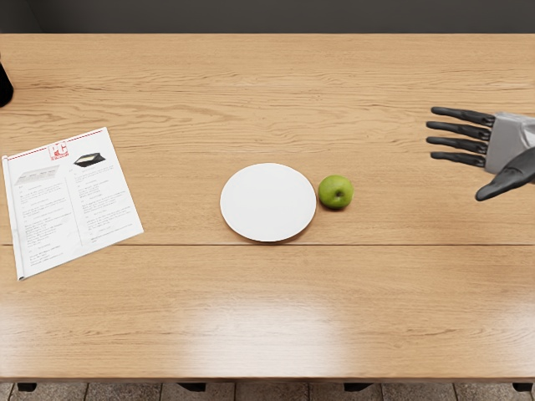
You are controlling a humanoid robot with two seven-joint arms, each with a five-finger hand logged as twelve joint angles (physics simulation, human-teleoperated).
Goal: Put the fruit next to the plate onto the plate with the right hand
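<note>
Head view: our right hand (489,154), spread and empty, is well right of the apple (335,191) beside the plate (267,202); next we reach left and grasp.

Wooden table (251,317), dark wall (267,15) behind, tiled floor (276,393).

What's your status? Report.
Right robot hand open, empty, at right edge. Green apple beside plate, not on it. Nothing between hand and apple.
</note>
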